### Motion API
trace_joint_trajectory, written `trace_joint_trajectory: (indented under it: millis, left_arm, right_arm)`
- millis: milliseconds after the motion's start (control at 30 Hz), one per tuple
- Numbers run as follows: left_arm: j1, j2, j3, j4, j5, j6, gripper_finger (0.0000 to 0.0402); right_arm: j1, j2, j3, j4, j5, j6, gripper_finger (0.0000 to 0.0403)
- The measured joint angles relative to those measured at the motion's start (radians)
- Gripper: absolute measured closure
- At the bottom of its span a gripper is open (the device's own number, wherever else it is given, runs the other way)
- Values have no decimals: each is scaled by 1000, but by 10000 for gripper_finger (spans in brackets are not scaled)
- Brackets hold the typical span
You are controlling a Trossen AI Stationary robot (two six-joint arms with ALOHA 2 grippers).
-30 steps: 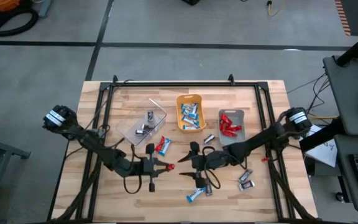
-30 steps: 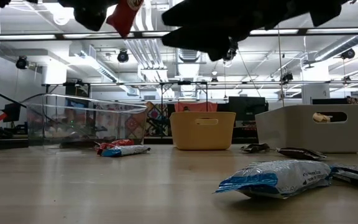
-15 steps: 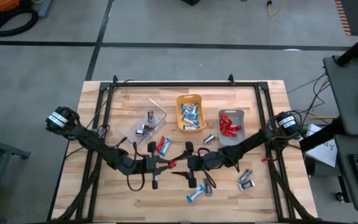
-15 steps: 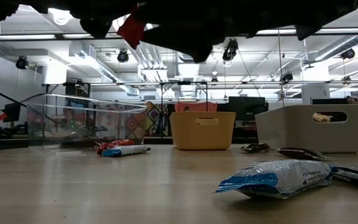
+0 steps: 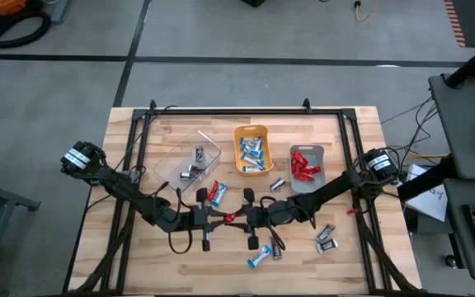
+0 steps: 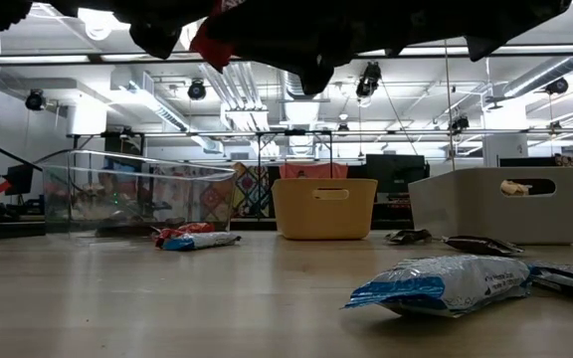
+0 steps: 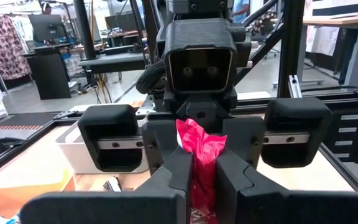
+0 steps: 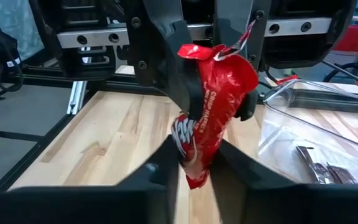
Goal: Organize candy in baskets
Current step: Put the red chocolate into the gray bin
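Note:
A red candy [image 5: 230, 218] hangs in the air over the table's near middle, between my two grippers, which face each other tip to tip. My left gripper [image 5: 219, 219] is shut on one end, and my right gripper [image 5: 242, 219] is shut on the other. Both point level. In the low view the candy [image 6: 212, 40] shows high above the table. The clear basket [image 5: 190, 163], the orange basket [image 5: 252, 150] and the grey basket [image 5: 306, 167] stand in a row behind, each with candy inside. My left gripper pinches the red candy's end [image 7: 199, 177] between its two fingers, which come level from the table's left. The candy is lifted clear of the table. My right gripper pinches the opposite end [image 8: 194, 163] between its two fingers, level from the table's right. The wrapper stretches tilted between the two holds.
Loose candy lies on the table: a red and a blue one [image 5: 214, 193] near the clear basket, a silver one [image 5: 277, 185] by the grey basket, a blue one [image 5: 258, 260] and silver ones [image 5: 326, 238] toward the near right. A black frame [image 5: 246, 110] borders the far edge.
My right gripper has moved toward the table's left, up to the candy in my left gripper. Its fingers have shut on the candy's free end. The candy has stayed lifted clear in my left gripper.

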Motion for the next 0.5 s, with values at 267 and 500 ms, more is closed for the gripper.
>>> trace_joint_trajectory:
  millis: [267,500]
  left_arm:
    - [0,0,1,1,-3,-27,350]
    - [0,-3,4,-4,-66,-32,293]
  right_arm:
    - [0,0,0,-6,-3,-13,375]
    - [-4,-52,0,-199,-2,39,372]
